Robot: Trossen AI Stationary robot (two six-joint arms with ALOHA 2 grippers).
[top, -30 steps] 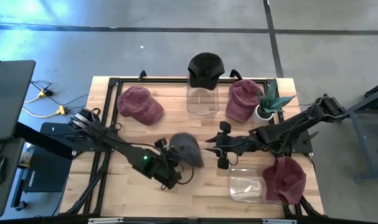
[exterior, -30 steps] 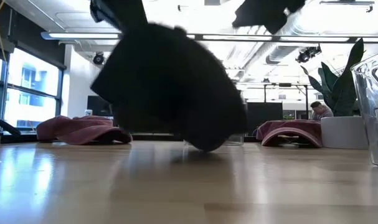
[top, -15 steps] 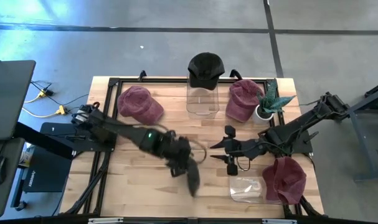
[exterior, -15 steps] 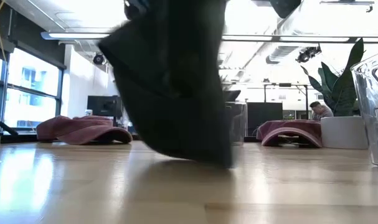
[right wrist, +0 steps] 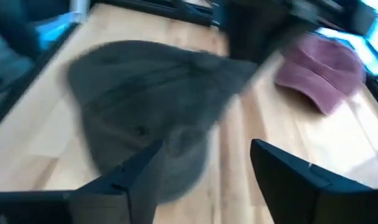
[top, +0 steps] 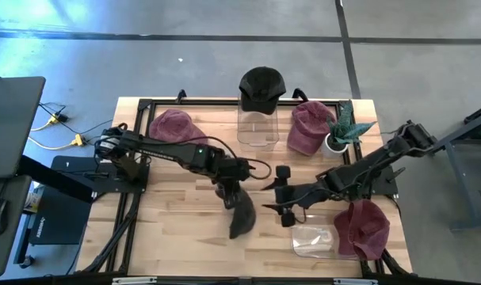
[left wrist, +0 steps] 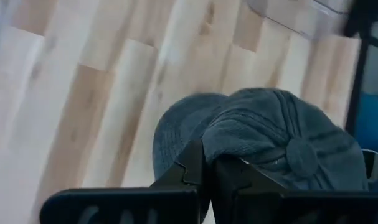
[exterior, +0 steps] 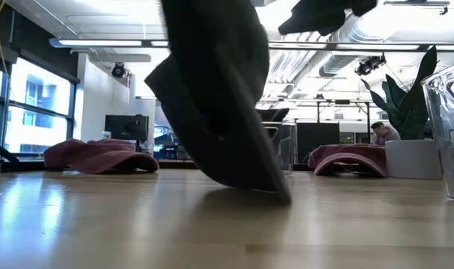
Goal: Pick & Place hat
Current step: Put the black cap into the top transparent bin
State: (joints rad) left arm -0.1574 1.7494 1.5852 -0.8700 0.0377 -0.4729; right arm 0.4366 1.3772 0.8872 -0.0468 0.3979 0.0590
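Even, bright overhead light falls on the worktop point(top: 169, 229) in the high view, with only soft, short shadows. The low view is backlit: ceiling strip lights point(exterior: 99, 42) and the windows point(exterior: 32, 104) glare, leaving the hanging grey hat point(exterior: 219, 97) a dark silhouette, and the wood shows pale reflections. The right wrist view is heavily motion-blurred; the left wrist view smears toward its edges.

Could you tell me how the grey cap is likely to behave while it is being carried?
Probably floppy: the grey cap hangs limp from the left gripper, which pinches its fabric shut. It seems light, since a small pinch lifts it. It may swing or brush the table. The right gripper waits open beside it.
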